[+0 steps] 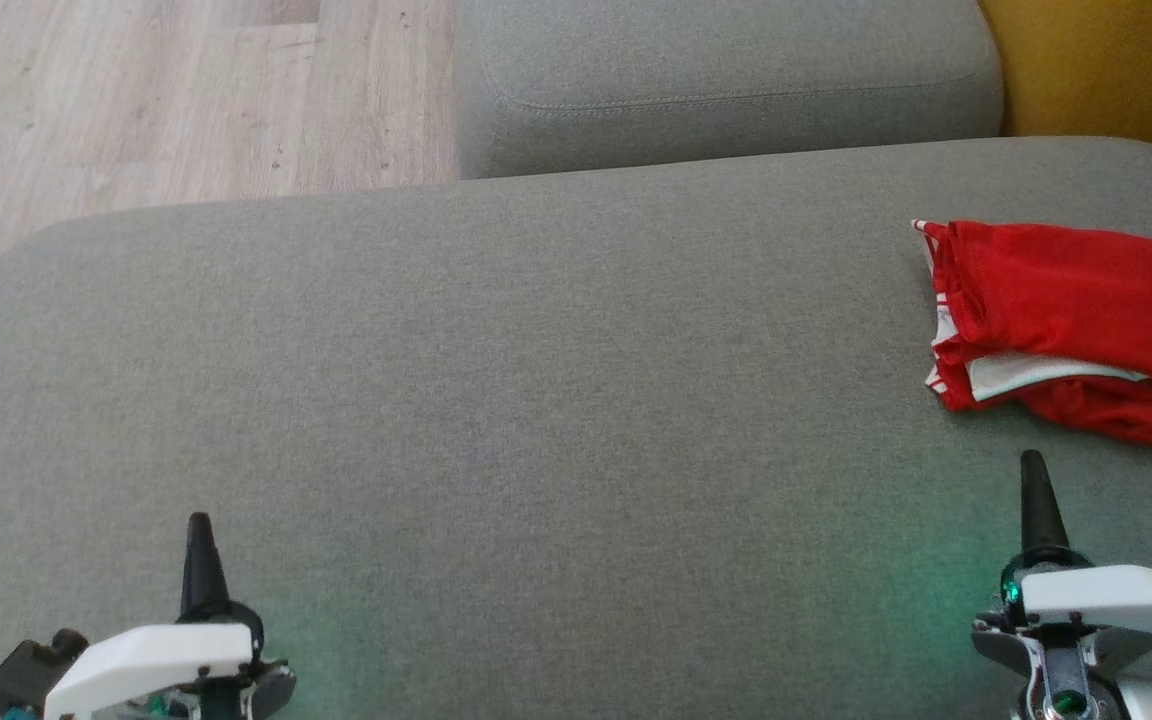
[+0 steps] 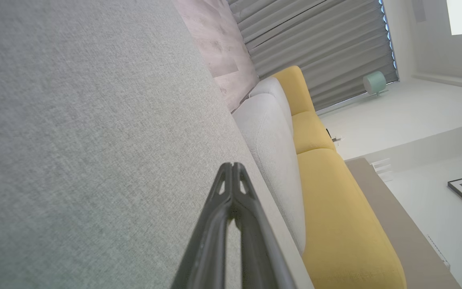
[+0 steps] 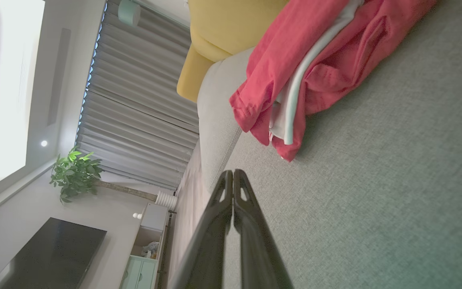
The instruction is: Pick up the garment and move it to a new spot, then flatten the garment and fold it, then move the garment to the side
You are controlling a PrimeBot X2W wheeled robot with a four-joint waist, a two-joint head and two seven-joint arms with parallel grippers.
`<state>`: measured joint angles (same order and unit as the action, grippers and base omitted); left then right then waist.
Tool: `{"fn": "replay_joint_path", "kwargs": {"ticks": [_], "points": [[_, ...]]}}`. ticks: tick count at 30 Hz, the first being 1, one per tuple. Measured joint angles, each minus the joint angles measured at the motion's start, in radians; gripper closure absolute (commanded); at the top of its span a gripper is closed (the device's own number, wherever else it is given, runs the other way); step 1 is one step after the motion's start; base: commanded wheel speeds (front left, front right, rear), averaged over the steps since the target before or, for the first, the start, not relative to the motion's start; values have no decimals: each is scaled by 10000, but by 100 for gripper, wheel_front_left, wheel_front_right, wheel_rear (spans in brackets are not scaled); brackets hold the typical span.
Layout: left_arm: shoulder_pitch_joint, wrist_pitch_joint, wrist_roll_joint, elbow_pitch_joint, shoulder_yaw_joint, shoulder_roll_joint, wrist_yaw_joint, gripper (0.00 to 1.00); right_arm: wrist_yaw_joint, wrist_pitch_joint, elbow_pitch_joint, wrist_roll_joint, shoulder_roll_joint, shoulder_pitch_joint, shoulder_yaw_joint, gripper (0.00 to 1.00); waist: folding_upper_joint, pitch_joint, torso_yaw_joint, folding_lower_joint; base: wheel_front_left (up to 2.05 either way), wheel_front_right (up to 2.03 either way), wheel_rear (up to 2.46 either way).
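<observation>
Matt grey woven cloth, coarse weave, on seat cushion (image 1: 536, 400); same on second cushion (image 1: 726, 90), stitched seam. Thin soft red cloth, creased, white inner layer: garment (image 1: 1066, 290). Pale wood-look planks, low sheen: floor (image 1: 136, 100). Dark matt plastic-looking fingers, smooth white casing behind: left gripper (image 1: 199, 525), right gripper (image 1: 1033, 462). Matt cloth on yellow sofa (image 2: 335, 224). Grey pleated fabric: curtain (image 3: 134, 100)

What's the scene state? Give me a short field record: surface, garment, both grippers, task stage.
surface: grey fabric sofa cushion
garment: red cloth garment with white trim, loosely folded in layers, lying at the cushion's right side
left gripper: shut, empty, over bare cushion
right gripper: shut, empty, just short of the garment, not touching it
task stage: garment looks folded and set aside
</observation>
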<state>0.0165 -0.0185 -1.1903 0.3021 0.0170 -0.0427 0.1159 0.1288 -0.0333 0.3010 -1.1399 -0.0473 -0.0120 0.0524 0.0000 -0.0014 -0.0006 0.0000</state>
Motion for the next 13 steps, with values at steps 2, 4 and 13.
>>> {"fn": "replay_joint_path", "kwargs": {"ticks": [2,4,13], "points": [[4,33,-186,-19,29,0,0,100,0,59,-10,-217,0,0,31,100,0,2,0,0,0,0,0],[4,100,-370,-23,61,0,0,100,0,119,-13,-418,0,-3,59,100,0,4,1,0,0,0,0],[80,362,-1195,-50,176,0,2,100,-2,353,-27,-1383,-2,-103,182,100,0,13,2,0,0,0,0]]}}
